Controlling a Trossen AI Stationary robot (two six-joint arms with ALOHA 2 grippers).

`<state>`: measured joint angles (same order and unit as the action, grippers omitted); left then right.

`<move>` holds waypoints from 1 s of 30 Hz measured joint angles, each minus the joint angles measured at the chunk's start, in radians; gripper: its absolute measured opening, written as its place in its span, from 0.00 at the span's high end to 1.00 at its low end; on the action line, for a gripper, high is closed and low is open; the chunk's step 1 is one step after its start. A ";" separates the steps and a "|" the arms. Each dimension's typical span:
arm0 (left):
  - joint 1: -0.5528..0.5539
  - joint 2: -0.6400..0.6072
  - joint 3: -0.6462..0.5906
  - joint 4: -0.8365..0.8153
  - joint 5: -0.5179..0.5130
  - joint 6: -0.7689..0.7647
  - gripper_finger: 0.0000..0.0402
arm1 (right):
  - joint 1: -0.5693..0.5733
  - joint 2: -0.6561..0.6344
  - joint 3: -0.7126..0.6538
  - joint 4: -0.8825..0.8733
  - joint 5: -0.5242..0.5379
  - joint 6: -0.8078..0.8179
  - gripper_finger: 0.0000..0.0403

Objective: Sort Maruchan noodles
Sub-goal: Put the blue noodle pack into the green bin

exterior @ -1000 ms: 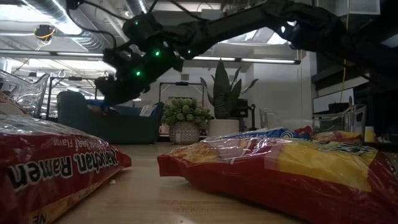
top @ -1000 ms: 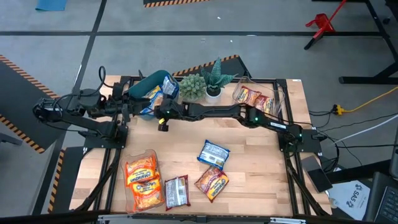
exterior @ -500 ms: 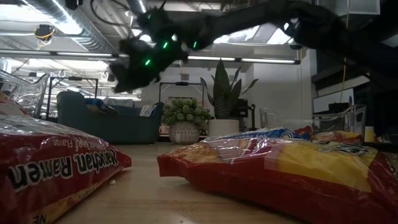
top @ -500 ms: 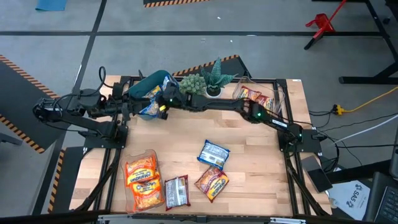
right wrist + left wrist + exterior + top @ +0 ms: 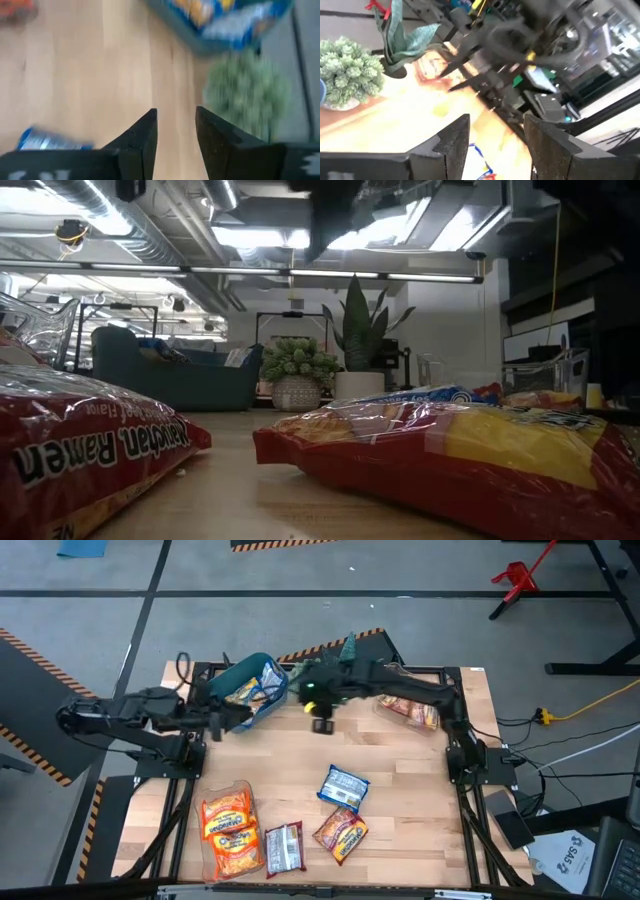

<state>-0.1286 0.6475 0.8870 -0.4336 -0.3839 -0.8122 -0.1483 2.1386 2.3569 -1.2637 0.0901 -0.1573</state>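
- Three loose Maruchan noodles [image 5: 343, 786] lie on the table [image 5: 410, 780], well apart from the teal bin [image 5: 232, 668] on its near side; they are unmoved over the last second and not yet sorted
- Right gripper [image 5: 175, 112]: a second ago it reached over the teal bin; it now hangs above bare wood just beside the bin, fingers parted and nothing between them
- Left gripper [image 5: 496, 120]: it waits beside the teal bin, fingers spread and empty
- Blue-yellow packets [image 5: 262, 688] rest inside the teal bin; judged from the empty right gripper drawing away, one delivery looks complete and the arm is free for the next loose packet
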 joint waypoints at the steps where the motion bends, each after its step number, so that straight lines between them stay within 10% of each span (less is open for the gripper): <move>1: -0.002 0.021 0.000 0.004 0.000 -0.002 0.55 | 0.003 -0.021 0.000 -0.057 -0.006 0.027 0.70; 11: -0.105 0.424 0.000 0.209 0.050 -0.019 0.55 | 0.119 -0.321 -0.151 -0.301 0.033 0.229 0.70; 18: -0.157 0.712 0.001 0.505 0.129 0.003 0.55 | 0.331 -0.660 -0.561 -0.266 0.100 0.522 0.70; 30: -0.118 1.075 -0.001 0.699 0.172 -0.049 0.55 | 0.765 -1.008 -1.472 0.545 0.257 0.995 0.58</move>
<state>-0.2466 1.7221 0.8856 0.2653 -0.2117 -0.8611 0.6168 1.1305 0.8847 -0.7184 0.3476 0.8372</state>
